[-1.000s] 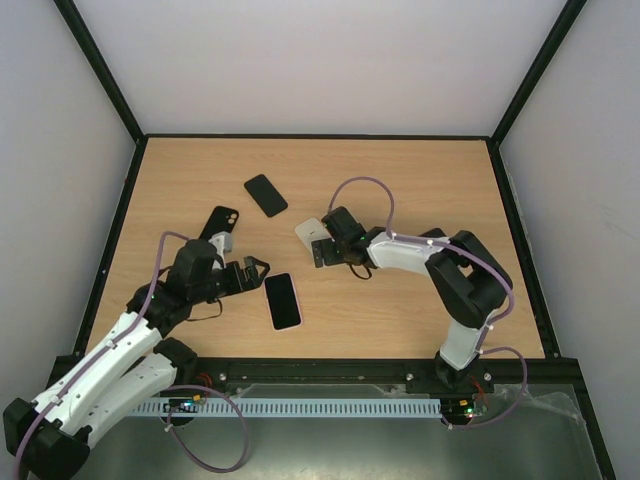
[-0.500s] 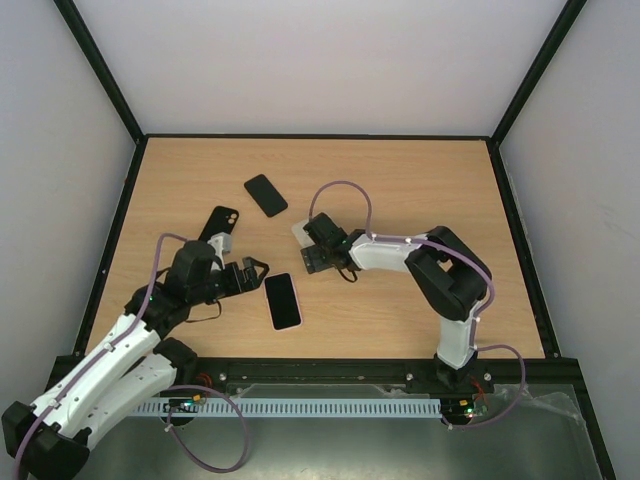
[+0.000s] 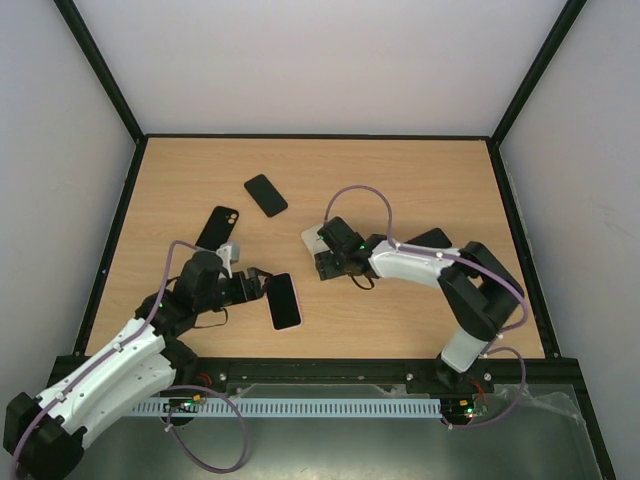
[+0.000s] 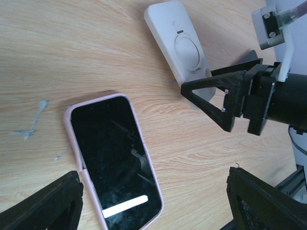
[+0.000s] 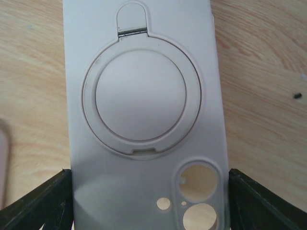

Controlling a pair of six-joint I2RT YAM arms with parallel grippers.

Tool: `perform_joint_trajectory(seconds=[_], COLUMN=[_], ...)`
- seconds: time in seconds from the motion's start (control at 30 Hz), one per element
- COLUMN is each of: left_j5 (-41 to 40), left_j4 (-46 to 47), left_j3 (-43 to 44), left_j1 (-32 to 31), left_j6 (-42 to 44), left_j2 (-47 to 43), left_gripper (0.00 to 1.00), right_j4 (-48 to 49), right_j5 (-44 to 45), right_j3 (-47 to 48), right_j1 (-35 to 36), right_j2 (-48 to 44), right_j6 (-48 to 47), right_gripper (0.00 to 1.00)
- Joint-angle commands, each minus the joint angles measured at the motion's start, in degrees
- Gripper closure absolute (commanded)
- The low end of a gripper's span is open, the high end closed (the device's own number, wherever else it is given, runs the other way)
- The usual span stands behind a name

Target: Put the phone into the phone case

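Note:
A phone with a dark screen in a pink case [image 3: 283, 300] lies face up on the table; it also shows in the left wrist view [image 4: 112, 160]. My left gripper [image 3: 256, 284] [image 4: 153, 211] is open wide just left of it, one finger beside the phone's left edge. A white phone case [image 3: 314, 238] with a ring stand and camera holes lies back up [image 5: 144, 115] [image 4: 180, 45]. My right gripper [image 3: 328, 262] [image 5: 151, 206] is closed on the case, its fingers [image 5: 36, 203] gripping the camera end by its sides.
A black phone [image 3: 266, 194] lies at the back centre. A black case with a camera cutout [image 3: 219, 226] lies left of it. A dark flat object [image 3: 431, 238] lies behind the right arm. A black frame rims the table.
My left gripper has moved forward and right, closer to the pink-cased phone. My right gripper swung left, then back right, and the white case shifted slightly with it.

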Motion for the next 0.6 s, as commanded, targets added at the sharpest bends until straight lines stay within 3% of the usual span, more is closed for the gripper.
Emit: perform_joint_trajectory(seconds=[0.0,0.17,0.4,0.57], left_j5=[-4.8,-11.6,-9.9,-8.6], left_j4=[7.6,16.6,25.7,25.1], left_j3=[-0.5,-1.2,1.1,2.7], left_j1=[-4.5,-12.3,-17.9,-24.1], left_j6=[0.5,8.6,27.2,42.7], left_j2=[0.3,1.8,2.0,1.5], left_gripper=[0.19,0.21,0.25,0.31], right_j4=[-4.8,-5.5,-5.1,-5.4], right_j5=[-4.5,-15.6,-27.5,-34.5], right_j3=[-2.6,-7.7,-14.0,-16.8], right_j1=[0.3,0.3,0.3,0.3], right_j2=[-8.0,-18.3,-30.9,-34.5], right_j6=[2.8,5.5,8.4,10.7], right_gripper=[0.32,0.33,0.33,0.33])
